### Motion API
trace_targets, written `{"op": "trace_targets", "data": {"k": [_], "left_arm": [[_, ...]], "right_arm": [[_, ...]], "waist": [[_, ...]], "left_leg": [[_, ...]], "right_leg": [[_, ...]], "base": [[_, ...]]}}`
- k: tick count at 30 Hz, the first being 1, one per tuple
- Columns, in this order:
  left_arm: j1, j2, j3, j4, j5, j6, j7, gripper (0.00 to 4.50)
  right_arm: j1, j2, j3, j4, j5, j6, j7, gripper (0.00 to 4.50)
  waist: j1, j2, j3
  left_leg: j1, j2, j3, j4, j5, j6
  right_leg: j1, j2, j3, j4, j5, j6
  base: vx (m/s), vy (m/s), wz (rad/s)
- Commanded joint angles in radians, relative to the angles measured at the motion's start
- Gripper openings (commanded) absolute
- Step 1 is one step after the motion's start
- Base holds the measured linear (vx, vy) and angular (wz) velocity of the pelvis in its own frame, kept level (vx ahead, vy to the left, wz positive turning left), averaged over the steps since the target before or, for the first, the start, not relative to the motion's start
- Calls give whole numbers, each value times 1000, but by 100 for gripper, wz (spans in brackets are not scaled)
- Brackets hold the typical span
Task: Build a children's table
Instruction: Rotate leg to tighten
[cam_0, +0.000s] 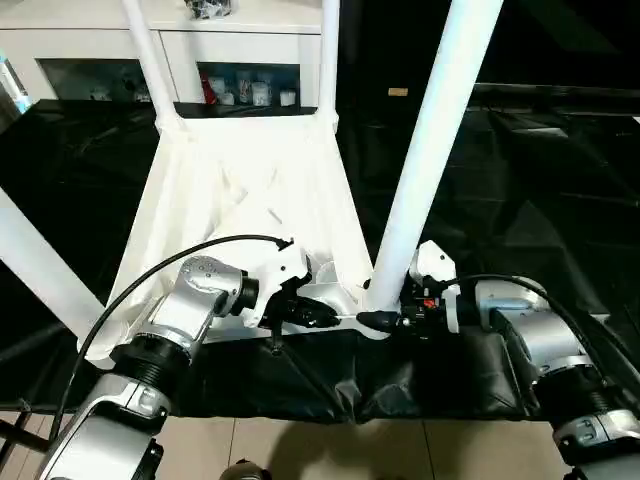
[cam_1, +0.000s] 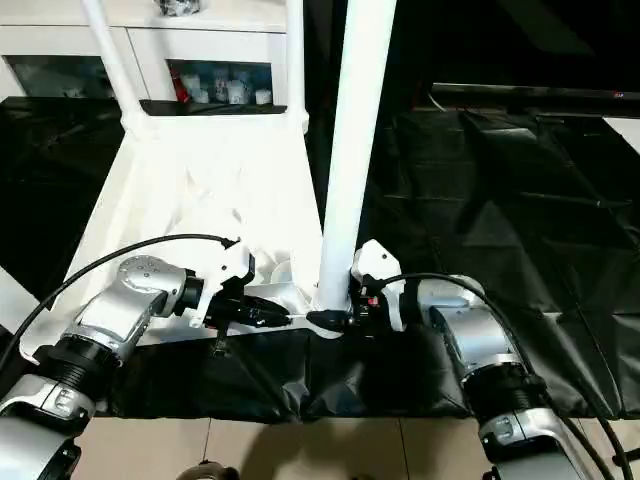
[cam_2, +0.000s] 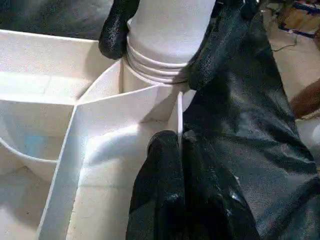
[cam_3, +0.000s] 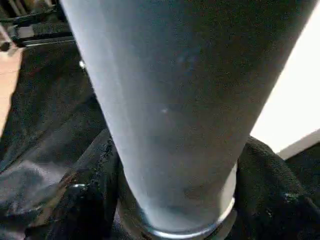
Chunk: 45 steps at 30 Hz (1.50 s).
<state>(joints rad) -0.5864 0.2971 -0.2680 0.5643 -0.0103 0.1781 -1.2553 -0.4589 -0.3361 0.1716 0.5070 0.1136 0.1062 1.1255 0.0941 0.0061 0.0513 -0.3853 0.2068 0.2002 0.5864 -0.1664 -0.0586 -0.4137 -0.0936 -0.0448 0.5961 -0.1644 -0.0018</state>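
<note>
The children's table top (cam_0: 240, 190) lies upside down on black sheeting, ribbed side up, with white legs standing in its corner sockets. The near right leg (cam_0: 430, 140) rises from the corner closest to me. My right gripper (cam_0: 385, 320) is at that leg's base, and its black fingers (cam_2: 117, 30) press on both sides of the leg (cam_2: 170, 30) just above the socket rings. My left gripper (cam_0: 320, 315) reaches in from the left. It is shut on the thin rim wall (cam_2: 178, 115) of the top beside that socket.
Two far legs (cam_0: 150, 60) (cam_0: 328, 60) and the near left leg (cam_0: 40, 265) stand upright around the work. A white cabinet with glass doors (cam_0: 250, 50) is behind. Black sheeting (cam_0: 540, 180) spreads to the right, and tiled floor (cam_0: 330, 450) shows below it.
</note>
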Motion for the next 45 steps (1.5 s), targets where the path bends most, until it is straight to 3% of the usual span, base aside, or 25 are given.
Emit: {"op": "trace_targets", "data": {"k": [1,5,7,8,12,13,14,15,17,18,23,29,34,38,45], "left_arm": [[-36,-81,8,8,6,-19,117,0],[-62,-126,22,46,27,-6,227,0],[-87,-176,32,78,39,7,326,0],[-90,-182,33,81,41,8,337,0],[-102,-231,10,91,75,17,419,0],[-101,-247,5,88,84,18,426,0],[-101,-250,5,88,85,18,427,0],[-101,-254,4,86,86,19,430,0],[-99,-248,-1,84,87,10,421,0],[-96,-238,-3,85,83,-5,406,0],[-75,-194,-9,68,66,-64,313,0],[-51,-145,3,31,23,-63,193,0],[-33,-99,5,-7,-23,-57,66,0],[-27,-58,-2,-8,-24,-63,-1,0],[-13,-21,-9,-33,-36,-42,-63,0]], "right_arm": [[-28,89,-1,68,-41,0,-201,270],[-64,151,-43,148,-60,11,-387,270],[-93,212,-78,207,-57,36,-534,270],[-97,220,-82,214,-57,39,-552,269],[-132,292,-93,269,-77,50,-677,269],[-137,314,-77,270,-80,21,-647,269],[-138,318,-74,270,-80,16,-642,325],[-138,323,-69,267,-80,8,-633,339],[-136,322,-73,259,-70,3,-615,339],[-132,311,-76,246,-59,-6,-586,373],[-110,241,-64,189,-33,-4,-457,416],[-63,136,-34,105,-7,-18,-241,416],[-21,58,-4,25,22,-13,-65,416],[-1,13,23,-11,31,13,33,403],[25,-19,53,-77,59,66,125,333]], "waist": [[-10,-5,-61],[-30,-6,-60],[-41,-6,-59],[-43,-6,-62],[-48,-4,-65],[-49,-4,-65],[-48,-5,-66],[-48,-6,-66],[-46,-5,-67],[-46,-5,-67],[-43,-5,-68],[-25,-5,-70],[-7,-4,-66],[-2,-4,-66],[5,-4,-67]], "left_leg": [[23,22,-13,-77,-308,4],[25,17,-20,-80,-349,-22],[26,15,-19,-79,-358,-20],[22,14,-21,-80,-340,-22],[20,15,-18,-77,-323,-9],[18,15,-18,-77,-315,-2],[18,15,-16,-75,-303,5],[18,16,-15,-76,-299,9],[17,15,-14,-74,-281,16],[16,15,-14,-74,-280,21],[16,15,-15,-74,-274,35],[19,21,-8,-66,-222,68],[22,25,-7,-69,-253,56],[22,25,-8,-72,-269,41],[23,27,-9,-72,-254,38]], "right_leg": [[39,-44,27,-76,-334,-192],[37,-45,23,-89,-445,-142],[31,-42,25,-91,-440,-149],[37,-43,23,-89,-429,-149],[36,-40,24,-85,-366,-163],[38,-40,24,-84,-342,-168],[40,-40,25,-81,-312,-175],[40,-40,25,-80,-302,-179],[42,-39,25,-77,-272,-189],[44,-39,24,-76,-267,-192],[48,-39,24,-75,-249,-196],[50,-38,25,-62,-141,-242],[46,-39,25,-65,-211,-230],[45,-39,26,-67,-244,-216],[45,-40,26,-64,-230,-218]], "base": [[0,0,0],[0,0,0],[0,0,0],[0,0,0],[0,0,0],[0,0,0],[0,0,0],[0,0,0],[0,0,0],[0,0,0],[0,0,0],[0,0,0],[0,0,0],[0,0,0],[0,0,0]]}}
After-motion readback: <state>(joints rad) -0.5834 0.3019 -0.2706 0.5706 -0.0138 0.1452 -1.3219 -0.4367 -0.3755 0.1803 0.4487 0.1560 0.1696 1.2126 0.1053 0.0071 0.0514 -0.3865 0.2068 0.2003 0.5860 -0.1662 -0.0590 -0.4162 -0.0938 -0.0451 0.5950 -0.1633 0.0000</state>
